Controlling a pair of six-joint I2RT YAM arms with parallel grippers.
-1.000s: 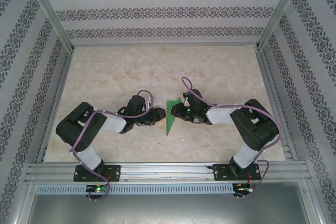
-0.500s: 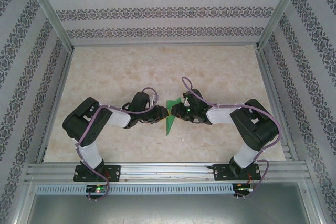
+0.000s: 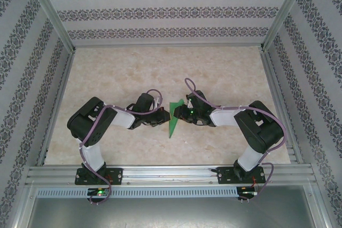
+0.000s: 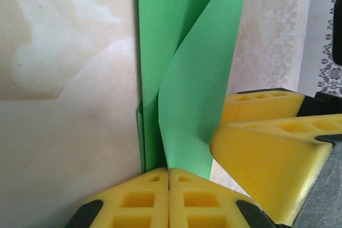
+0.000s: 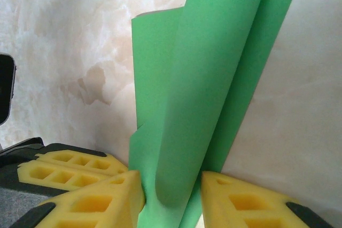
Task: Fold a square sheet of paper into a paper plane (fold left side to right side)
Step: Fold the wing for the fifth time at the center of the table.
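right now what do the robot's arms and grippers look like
The left arm and right arm are black with white link covers, each trailing a purple cable. The left gripper and right gripper have yellow wedge-shaped fingers with rectangular cut-outs, set on black mounts.

My right gripper [image 5: 171, 202] has a yellow fingertip on either side of the folded green paper [image 5: 214, 78], which rises between them and touches both. The left gripper [image 5: 91, 166] is nearly closed, its fingertips right at the paper, on the pale marbled table [image 5: 64, 36].
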